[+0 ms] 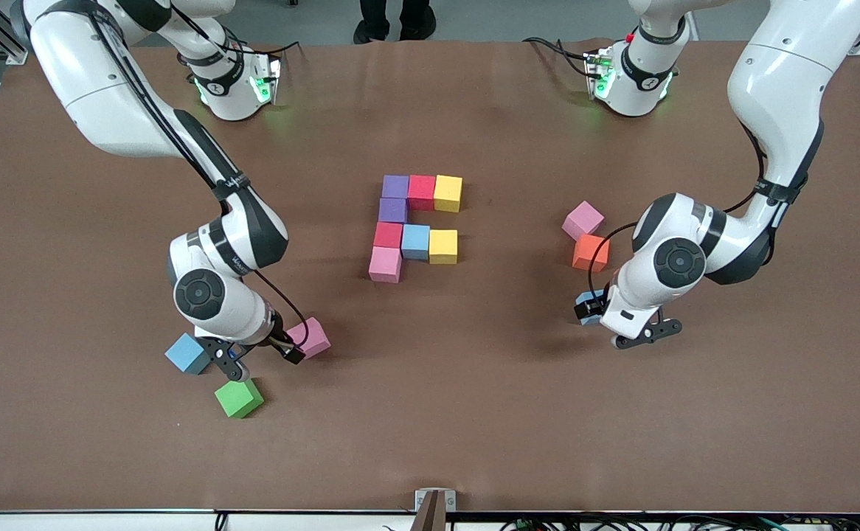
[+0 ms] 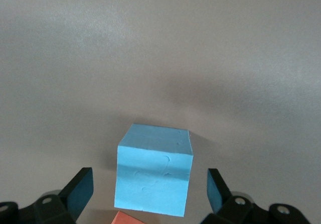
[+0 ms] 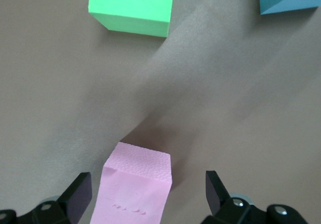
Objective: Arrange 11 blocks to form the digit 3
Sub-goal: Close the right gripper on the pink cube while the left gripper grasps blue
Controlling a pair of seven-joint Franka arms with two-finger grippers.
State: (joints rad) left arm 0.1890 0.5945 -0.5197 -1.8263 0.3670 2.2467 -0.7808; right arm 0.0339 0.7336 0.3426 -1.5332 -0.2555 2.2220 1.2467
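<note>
Clock directions are read on the front view, with 12 o'clock toward the arms' bases.

The figure lies at the centre of the counter, eight cubes touching. Its 12 o'clock bar runs from 9 to 3 o'clock: top purple, top red, top yellow. The lower purple sits at 6 o'clock of the top purple. Below it comes the middle bar: lower red, middle blue, lower yellow. The figure's pink sits at 6 o'clock of the lower red and is the end nearest the front camera.

At 3 o'clock of the figure, well apart from it, a loose pink touches an orange cube at its 6 o'clock.

The left gripper hangs just past the orange cube, at about its 5 o'clock, over a light blue cube. Its jaws stand apart on either side of that cube without touching it.

The right gripper is at about 8 o'clock of the figure, over a third pink cube. Its jaws are apart and clear of the cube's sides. A darker blue cube lies at 9 o'clock of that pink cube and a green cube at its 7 o'clock.
</note>
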